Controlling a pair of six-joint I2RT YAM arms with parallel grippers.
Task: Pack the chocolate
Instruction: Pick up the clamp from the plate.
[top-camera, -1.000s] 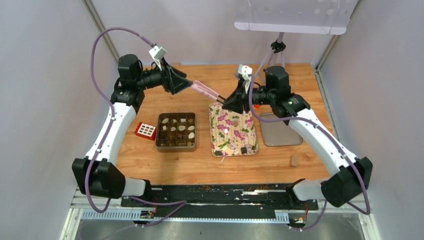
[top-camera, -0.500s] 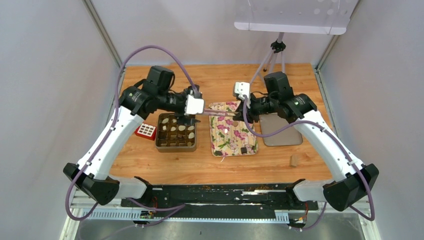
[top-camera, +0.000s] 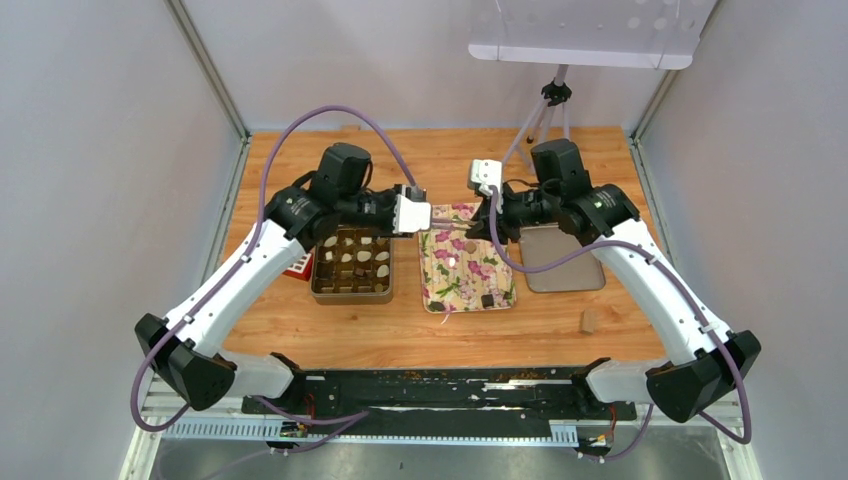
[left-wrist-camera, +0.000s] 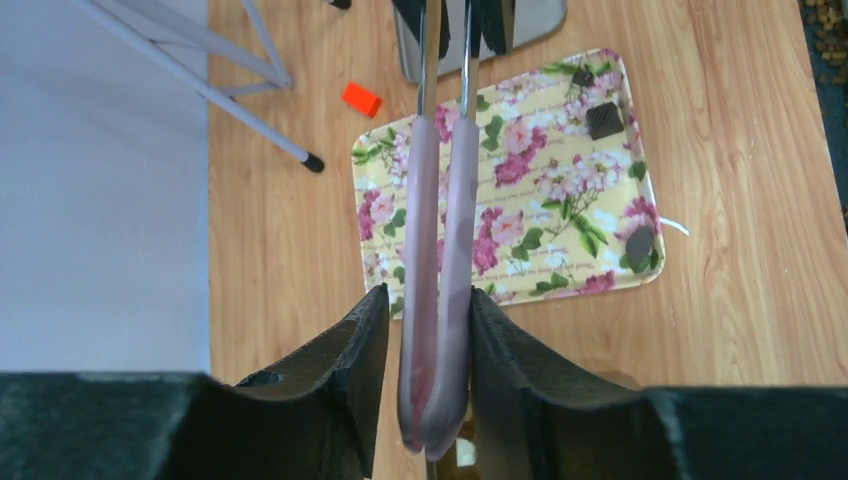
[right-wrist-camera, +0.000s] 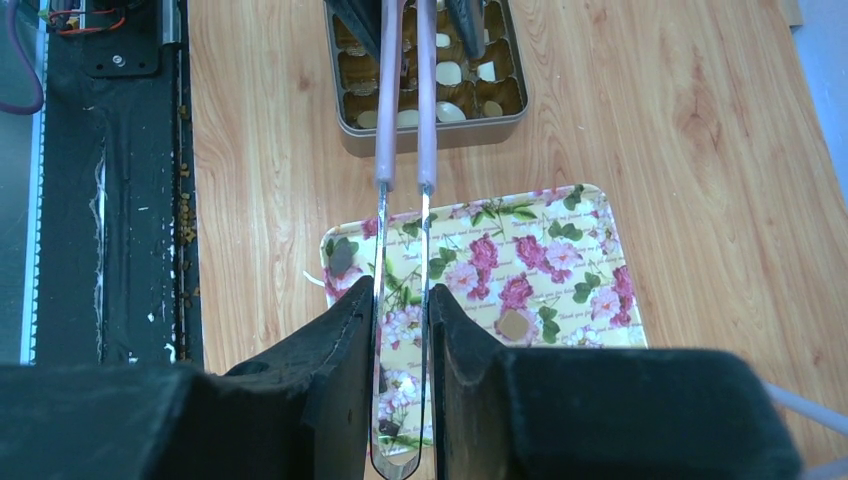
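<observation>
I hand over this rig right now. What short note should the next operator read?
Left gripper: closing on the pink sleeved end of the metal tongs.
Right gripper: shut on their bare steel end.
Brown and cream chocolate pieces: most sit in the divided metal tin, a few lie on the yellow floral tray.
Done: tin partly filled.
To do: release one grip, move the tray pieces into the tin.
</observation>
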